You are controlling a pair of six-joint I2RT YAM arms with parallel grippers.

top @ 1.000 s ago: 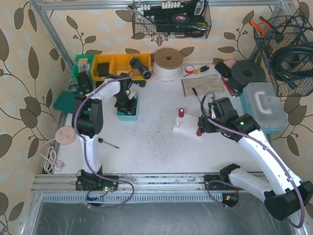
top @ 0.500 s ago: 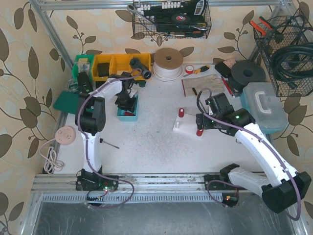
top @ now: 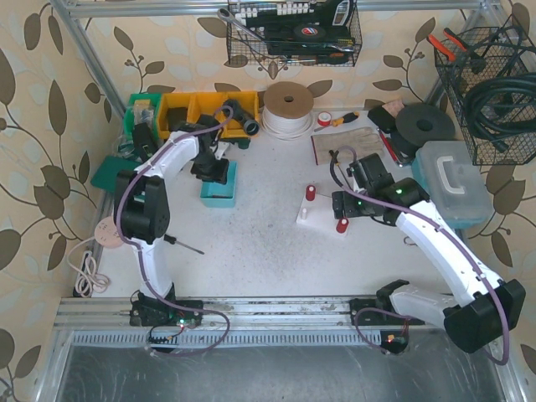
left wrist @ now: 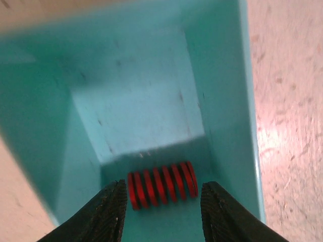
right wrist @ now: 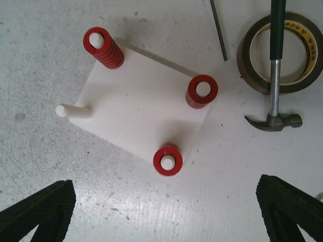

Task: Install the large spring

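A red spring (left wrist: 161, 184) lies on its side on the floor of a teal bin (left wrist: 222, 101). My left gripper (left wrist: 162, 200) is part open above the bin, raised over the spring. In the top view it hangs over the bin (top: 217, 191). A white peg plate (right wrist: 144, 108) carries three red springs (right wrist: 167, 159) on pegs, and one bare peg (right wrist: 73, 111) stands at its left. My right gripper (right wrist: 166, 201) is wide open and empty high above the table by the plate's right side; in the top view it (top: 343, 206) is beside the plate (top: 318, 214).
A hammer (right wrist: 274, 75) and a tape roll (right wrist: 281, 53) lie right of the plate. Yellow bins (top: 197, 113), a wire spool (top: 288, 107) and a grey case (top: 452, 180) stand at the back and right. A thin rod (top: 186, 245) lies near the left arm.
The left arm has swung its elbow left, and its gripper has shifted slightly toward the far end of the teal bin. The right gripper has moved a little farther back beside the plate.
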